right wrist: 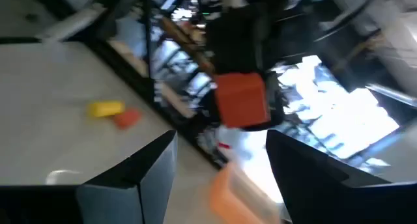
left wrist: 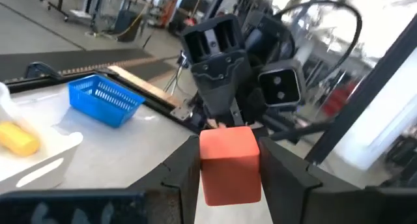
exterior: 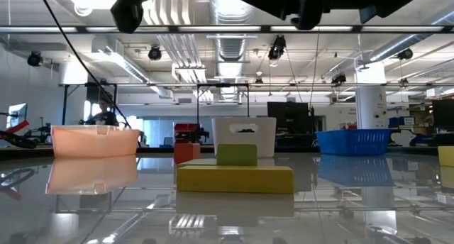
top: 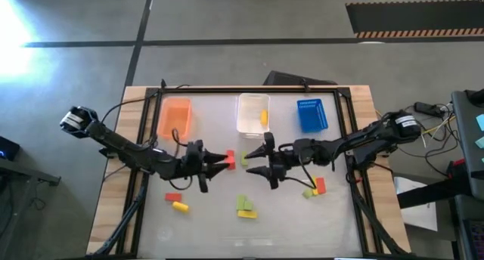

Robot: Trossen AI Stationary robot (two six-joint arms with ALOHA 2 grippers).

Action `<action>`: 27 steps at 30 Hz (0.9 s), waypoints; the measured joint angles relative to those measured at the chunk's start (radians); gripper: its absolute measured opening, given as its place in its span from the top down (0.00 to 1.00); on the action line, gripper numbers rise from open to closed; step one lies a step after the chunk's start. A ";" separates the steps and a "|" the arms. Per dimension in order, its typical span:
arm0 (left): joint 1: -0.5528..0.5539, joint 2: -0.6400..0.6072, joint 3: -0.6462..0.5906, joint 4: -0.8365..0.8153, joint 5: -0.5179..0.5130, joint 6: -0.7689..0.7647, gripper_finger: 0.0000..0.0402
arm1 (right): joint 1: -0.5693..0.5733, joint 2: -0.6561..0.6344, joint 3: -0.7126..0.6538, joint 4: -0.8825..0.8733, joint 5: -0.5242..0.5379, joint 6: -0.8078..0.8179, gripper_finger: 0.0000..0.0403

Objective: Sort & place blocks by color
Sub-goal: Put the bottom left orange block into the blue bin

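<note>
My left gripper (top: 227,159) is shut on a red block (left wrist: 228,160) above the table's middle, level with the bins' near side. My right gripper (top: 262,158) faces it from the table's right, open and holding nothing; its fingers (right wrist: 151,167) frame the red block (right wrist: 241,100) from a distance. Loose blocks lie flat on the table: a red one (top: 173,196) and a yellow one (top: 180,206) at near left, green ones (top: 243,204) with a yellow one (top: 247,214) near the middle, and a red one (top: 321,185) at right. A yellow block (top: 263,118) lies in the clear bin. My left gripper pinches the red block by two opposite side faces (left wrist: 203,165) between its two fingers (left wrist: 182,168). The fingers come level, pointing toward the table's right. The block is lifted clear of the table, with its end face turned toward the right gripper.
Three bins stand in a row along the far side: an orange bin (top: 175,118), a clear bin (top: 249,109) and a blue basket (top: 311,114). In the low view another red block (exterior: 186,152) sits on the table behind the yellow block (exterior: 234,179). A black frame (top: 355,199) rims the table.
</note>
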 joint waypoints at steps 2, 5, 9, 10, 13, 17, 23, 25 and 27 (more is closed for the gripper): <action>0.004 0.000 -0.041 0.084 0.008 0.000 0.72 | -0.001 0.025 0.000 0.060 0.004 -0.014 0.44; 0.005 0.006 -0.078 0.151 0.011 0.000 0.72 | -0.004 0.056 0.000 0.141 0.003 -0.030 0.44; 0.012 0.021 -0.091 0.172 0.016 -0.001 0.72 | -0.005 0.090 0.024 0.157 -0.013 -0.050 0.44; 0.014 0.023 -0.091 0.174 0.016 -0.001 0.72 | -0.005 0.102 0.035 0.158 -0.014 -0.051 0.44; 0.026 0.035 -0.086 0.186 0.035 0.000 0.72 | -0.008 0.131 0.063 0.154 -0.014 -0.051 0.44; 0.040 0.051 -0.080 0.193 0.067 0.005 0.72 | -0.016 0.161 0.094 0.142 -0.010 -0.051 0.44; 0.051 0.059 -0.081 0.192 0.080 0.004 0.72 | -0.020 0.161 0.127 0.059 -0.032 -0.050 0.44; 0.056 0.059 -0.081 0.195 0.083 0.007 0.72 | -0.022 0.161 0.138 0.043 -0.034 -0.050 0.44; 0.058 0.059 -0.082 0.195 0.083 0.008 0.72 | -0.024 0.161 0.145 0.029 -0.034 -0.051 0.44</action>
